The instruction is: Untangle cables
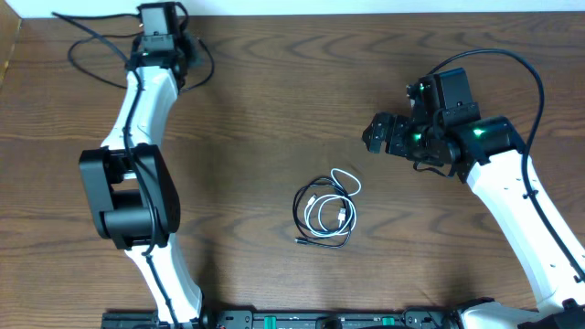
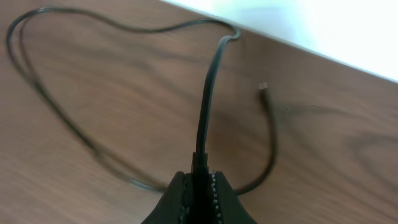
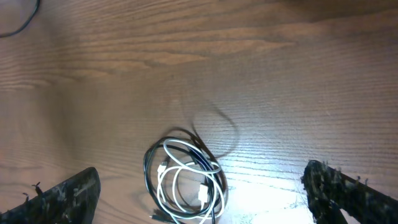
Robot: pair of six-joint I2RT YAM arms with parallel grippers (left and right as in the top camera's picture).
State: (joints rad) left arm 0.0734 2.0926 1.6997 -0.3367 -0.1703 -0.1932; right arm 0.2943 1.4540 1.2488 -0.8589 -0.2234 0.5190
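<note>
Cables lie in two places on the brown wood-grain table (image 1: 265,110): one thin black cord (image 2: 208,106) sprawls in a loose loop at the far left corner, and a small coiled bundle (image 1: 325,210) of a white cord and a second black cord sits near the middle, a little to the right. We see the left gripper (image 2: 199,182) clenched on the far black cord, which rises straight out of its closed grip before bending away into the loop; a small plug (image 2: 263,87) rests free on the wood (nothing crosses it, as far as the wrist view shows). The right gripper (image 1: 375,134) hangs just beyond the bundle on its far right side, spread wide and holding nothing.

We judge that one cord is separated and parked well apart from the rest, so the step in hand is laying it down. The next move calls for the left gripper to let go, then for one gripper to pin the black loop while the other draws the white cord out by a plug end, slowly.
</note>
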